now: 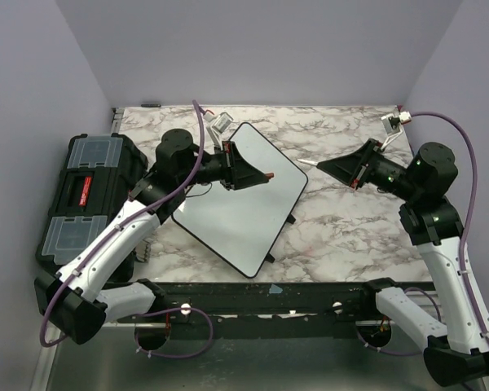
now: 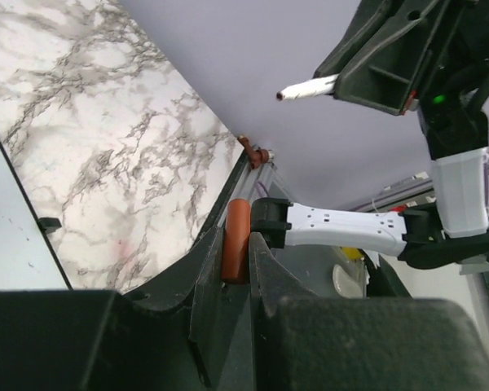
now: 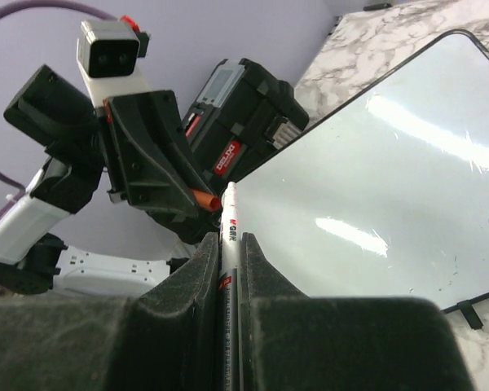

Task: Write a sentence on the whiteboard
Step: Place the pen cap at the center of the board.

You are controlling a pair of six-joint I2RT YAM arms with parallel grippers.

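The whiteboard is laid flat on the marble table, turned at a slant between the two arms, and no sentence is seen on it yet. The white marker is pinched tight in the nearly shut right gripper with its tip bare, and an orange-red cap is pinched the same way in the left gripper, which is held above the board. For neat letters, the marker should be brought over one top corner of the board, tipped down and pressed only softly, with the cap held out of the way.

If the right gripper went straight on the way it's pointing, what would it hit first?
Probably the left gripper, whose orange cap faces the marker tip; depth is unclear, so it might pass beside.
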